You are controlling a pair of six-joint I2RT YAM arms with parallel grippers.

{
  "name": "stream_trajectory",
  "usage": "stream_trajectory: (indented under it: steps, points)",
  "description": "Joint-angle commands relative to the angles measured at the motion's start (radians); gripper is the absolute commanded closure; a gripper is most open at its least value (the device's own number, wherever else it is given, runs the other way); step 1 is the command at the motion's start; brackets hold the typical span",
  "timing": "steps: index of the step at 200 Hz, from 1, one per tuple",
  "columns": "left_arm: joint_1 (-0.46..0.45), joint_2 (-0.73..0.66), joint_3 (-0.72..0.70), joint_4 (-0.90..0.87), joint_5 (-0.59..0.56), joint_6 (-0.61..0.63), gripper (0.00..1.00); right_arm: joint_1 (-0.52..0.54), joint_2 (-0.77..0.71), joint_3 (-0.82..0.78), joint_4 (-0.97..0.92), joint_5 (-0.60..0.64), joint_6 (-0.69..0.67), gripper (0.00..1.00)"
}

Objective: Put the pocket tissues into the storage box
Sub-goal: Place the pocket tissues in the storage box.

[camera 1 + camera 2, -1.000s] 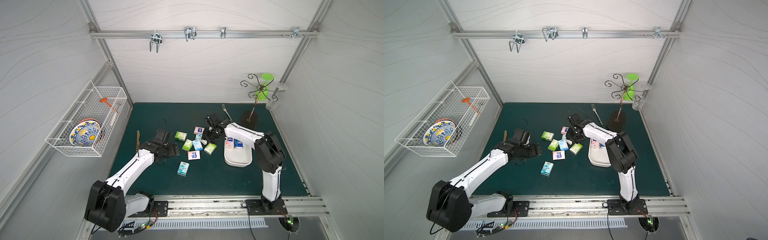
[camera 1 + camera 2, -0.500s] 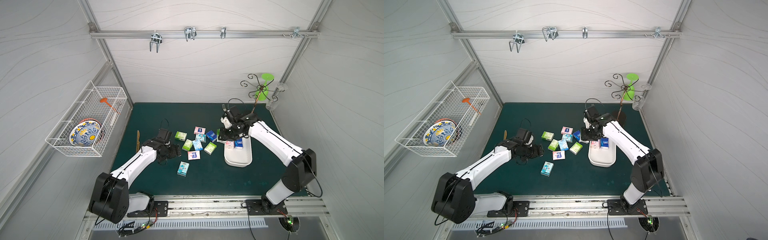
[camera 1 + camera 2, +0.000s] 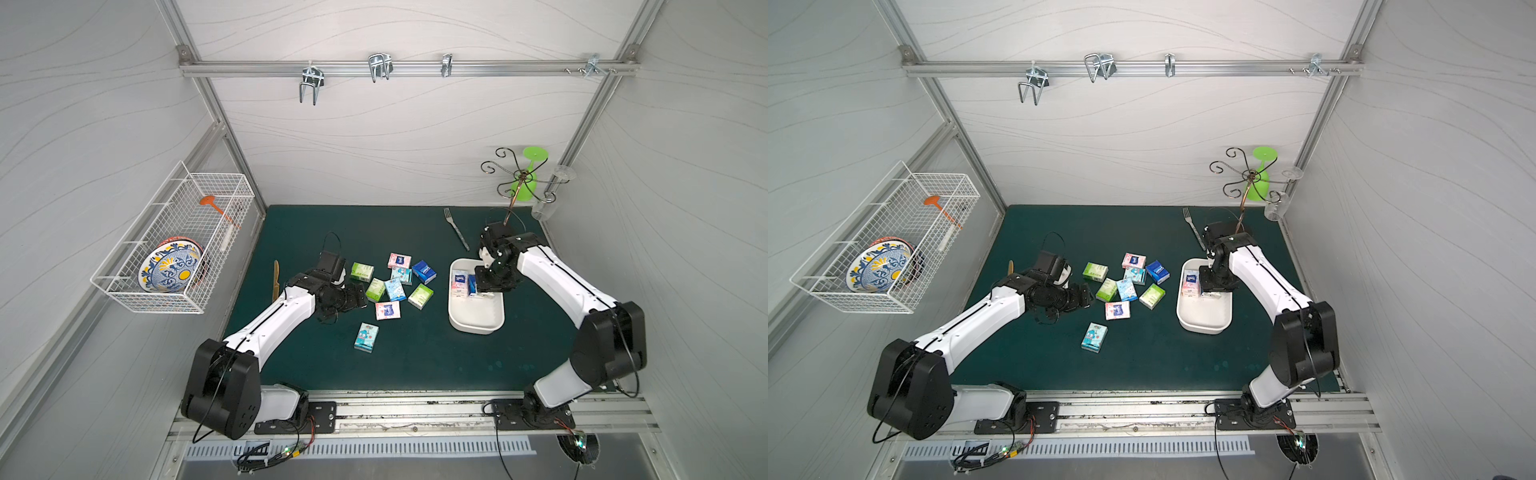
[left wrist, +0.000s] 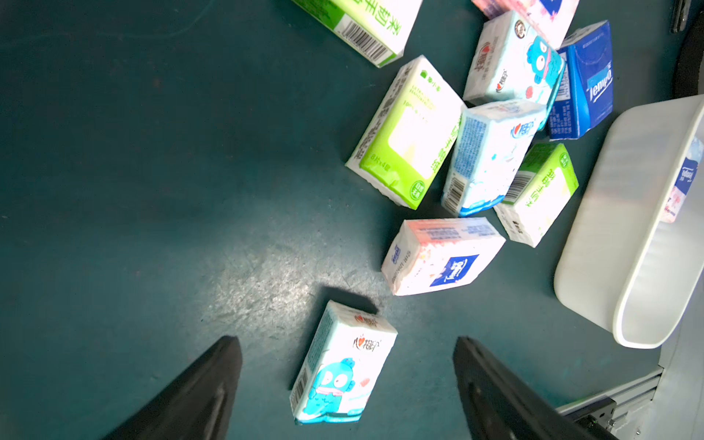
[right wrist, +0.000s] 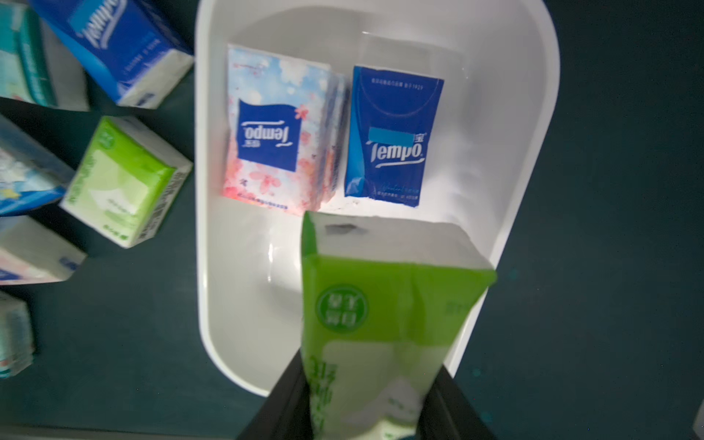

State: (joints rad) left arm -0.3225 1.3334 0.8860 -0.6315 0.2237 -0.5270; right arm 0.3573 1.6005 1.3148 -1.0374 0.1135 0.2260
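Note:
Several pocket tissues (image 3: 395,289) lie loose mid-mat in both top views, cluster (image 3: 1126,289). The white storage box (image 3: 476,328) stands to their right and holds a pink floral packet (image 5: 278,129) and a dark blue packet (image 5: 392,137). My right gripper (image 5: 367,381) is shut on a green packet (image 5: 381,304) and hangs over the box (image 5: 548,114). My left gripper (image 4: 344,341) is open above the mat at the cluster's left edge. A light blue cartoon packet (image 4: 343,362) shows between its fingers, untouched; in a top view this packet (image 3: 366,337) lies apart, nearer the front.
A fork (image 3: 457,228) lies behind the box, and a wooden knife (image 3: 275,280) left of the left arm. A wire basket (image 3: 174,249) with a plate hangs on the left wall. A hook stand with a green glass (image 3: 519,187) stands at the back right.
The right arm has swung from the cluster to over the box, carrying the green packet. The left gripper has edged right toward the packets and stays open.

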Motion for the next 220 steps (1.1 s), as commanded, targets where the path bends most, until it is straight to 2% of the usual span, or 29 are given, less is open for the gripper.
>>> stream_trajectory:
  steps: [1, 75, 117, 152, 189, 220]
  points:
    - [-0.004, -0.017, 0.02, -0.014, 0.005, 0.005, 0.08, -0.01, 0.073, 0.035, -0.003, 0.083, -0.06, 0.58]
    - [-0.004, -0.042, 0.022, -0.042, -0.021, 0.03, 0.08, -0.015, 0.264, 0.168, 0.023, 0.053, -0.07, 0.56]
    - [-0.004, -0.054, 0.019, -0.052, -0.025, 0.033, 0.08, -0.014, 0.317, 0.206, 0.019, 0.051, -0.073, 0.46]
    - [-0.004, -0.051, 0.029, -0.054, -0.026, 0.035, 0.08, -0.014, 0.289, 0.205, 0.002, 0.053, -0.065, 0.37]
    - [-0.004, -0.048, 0.036, -0.052, -0.027, 0.03, 0.08, -0.006, 0.193, 0.19, -0.038, 0.068, -0.032, 0.29]
    - [-0.004, -0.05, 0.033, -0.04, -0.037, 0.017, 0.08, 0.078, 0.087, 0.149, -0.056, 0.041, 0.051, 0.26]
